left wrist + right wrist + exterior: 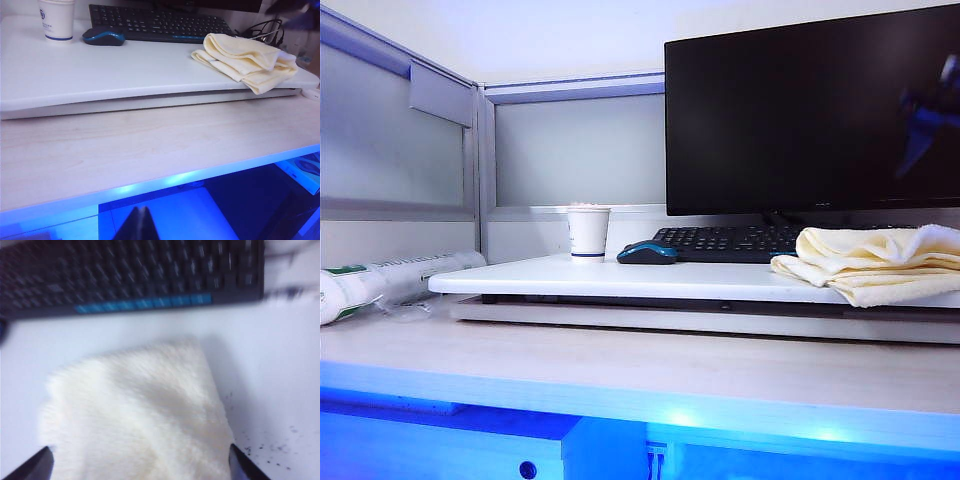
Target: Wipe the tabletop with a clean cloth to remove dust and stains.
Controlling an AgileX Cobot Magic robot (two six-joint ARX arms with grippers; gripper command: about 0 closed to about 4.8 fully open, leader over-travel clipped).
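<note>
On the far left, a white wrapped roll lying on the lower wooden desk. On the raised white tabletop, from left to right: paper cup, blue mouse just beside it, black keyboard under the dark monitor. Then the cloth — pale yellow, folded and rumpled, at the right end in front of the keyboard, partly over the front edge. Left gripper out in front of the desk edge, shut tight, holding nothing. Right gripper above the cloth, jaws spread wide on either side — touching or not, cannot tell. Dark specks on the tabletop beside the cloth.
</note>
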